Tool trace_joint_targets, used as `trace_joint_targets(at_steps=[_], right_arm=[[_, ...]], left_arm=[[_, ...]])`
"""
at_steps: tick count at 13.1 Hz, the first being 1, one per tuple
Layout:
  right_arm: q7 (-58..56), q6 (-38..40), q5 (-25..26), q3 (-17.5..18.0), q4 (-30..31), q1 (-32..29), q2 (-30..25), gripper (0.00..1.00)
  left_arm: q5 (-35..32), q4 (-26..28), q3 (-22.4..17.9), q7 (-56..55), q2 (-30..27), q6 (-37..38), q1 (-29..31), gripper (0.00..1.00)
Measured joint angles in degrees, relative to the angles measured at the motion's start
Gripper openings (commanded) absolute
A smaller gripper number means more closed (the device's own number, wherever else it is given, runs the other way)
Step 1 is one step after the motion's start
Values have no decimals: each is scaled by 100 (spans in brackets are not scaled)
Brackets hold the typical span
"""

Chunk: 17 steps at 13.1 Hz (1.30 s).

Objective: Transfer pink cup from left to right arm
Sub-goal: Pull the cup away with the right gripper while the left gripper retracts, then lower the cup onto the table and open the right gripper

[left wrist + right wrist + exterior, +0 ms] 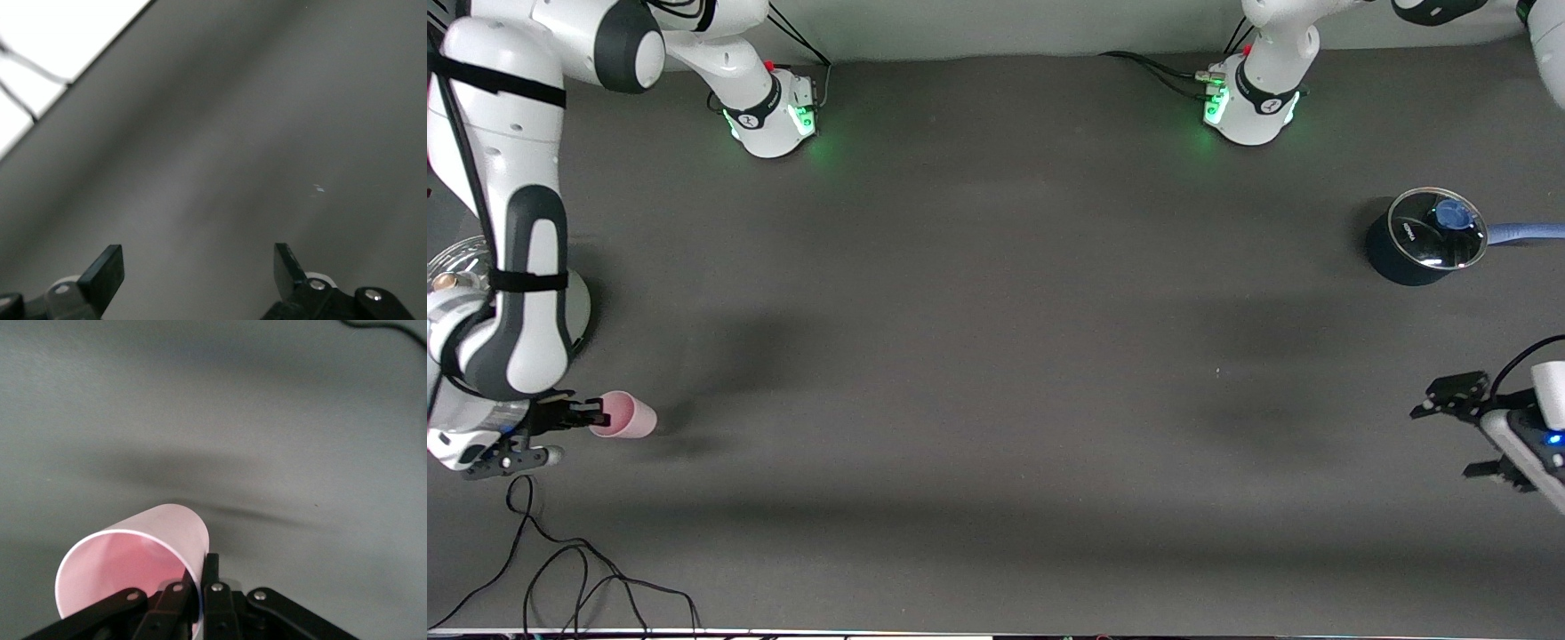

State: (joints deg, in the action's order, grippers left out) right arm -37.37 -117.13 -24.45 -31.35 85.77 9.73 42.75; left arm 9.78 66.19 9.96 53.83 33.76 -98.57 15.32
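Note:
The pink cup (628, 415) hangs upright in my right gripper (592, 416), a little above the table at the right arm's end. Its open mouth faces the gripper. In the right wrist view the cup (137, 553) fills the near field, and the right gripper (200, 572) is shut on its rim wall, one finger inside and one outside. My left gripper (1442, 442) hangs open and empty over the table at the left arm's end. In the left wrist view the left gripper (197, 259) shows two spread fingers over bare grey cloth.
A dark pot (1414, 249) with a glass lid and a blue handle stands at the left arm's end. A glass-lidded thing (458, 262) shows partly beside the right arm. Black cables (560, 578) lie near the front edge, under the right gripper.

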Motion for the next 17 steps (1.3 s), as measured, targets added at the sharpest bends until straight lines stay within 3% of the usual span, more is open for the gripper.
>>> trace_joint_targets(at_steps=[5,6,7,8,13,17], right_arm=[[3,-15,-149,1,-197,-6,423,0],[3,-15,-173,1,-198,-14,463,9],[3,-17,-195,-2,-212,-21,484,68],[3,-17,-197,-5,-225,-25,487,100],[31,11,-227,-21,-497,-22,467,100],[52,610,-65,-118,-752,-10,-137,100]], left_arm=[[-420,7,26,-2407,-657,1226,-264,100],[-456,17,27,-2855,-775,1508,-312,100],[-485,33,26,-3159,-863,1717,-332,100],[-531,59,26,-3305,-924,1854,-340,100],[-699,82,41,-3892,-1148,2295,-779,100],[-1382,97,54,-4212,-1209,2381,-1386,100]])
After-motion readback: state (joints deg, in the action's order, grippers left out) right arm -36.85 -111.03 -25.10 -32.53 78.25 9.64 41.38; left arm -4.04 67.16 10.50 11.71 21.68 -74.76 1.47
